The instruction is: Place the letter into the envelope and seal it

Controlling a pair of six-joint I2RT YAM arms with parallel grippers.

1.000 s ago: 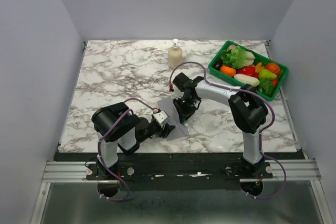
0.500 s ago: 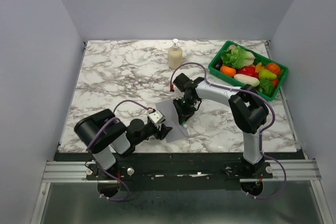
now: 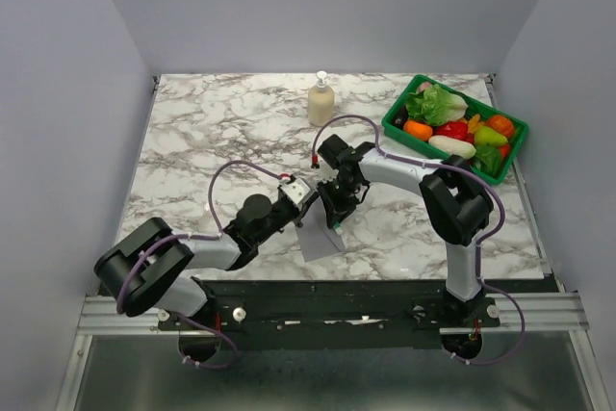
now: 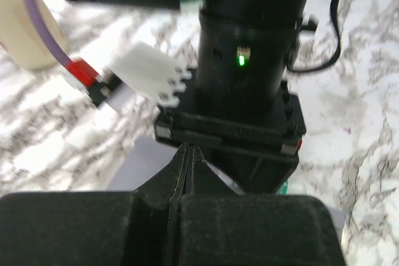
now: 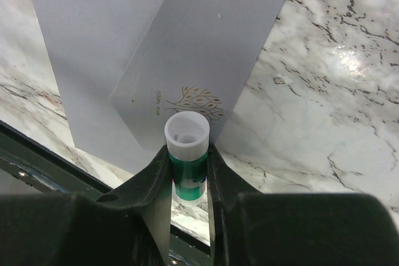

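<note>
The grey envelope [image 3: 320, 236] lies flat on the marble near the table's front edge, its flap [image 5: 181, 60] with a gold leaf print showing. My right gripper [image 5: 187, 152] hovers over it, shut on a green glue stick [image 5: 187, 132] with a white open end pointing at the flap. My left gripper [image 4: 187, 149] is shut with nothing between its fingers. It sits just left of the right gripper [image 3: 337, 209] above the envelope's [image 4: 140, 166] upper edge. The letter is out of view.
A cream soap dispenser [image 3: 320, 100] stands at the back centre. A green basket [image 3: 389, 122] of toy vegetables sits at the back right. The table's front edge and metal rail [image 5: 37, 154] run just beyond the envelope.
The left arm has lifted its gripper higher over the envelope beside the right gripper, and its jaws have shut. The right gripper has stayed put with the glue stick.
</note>
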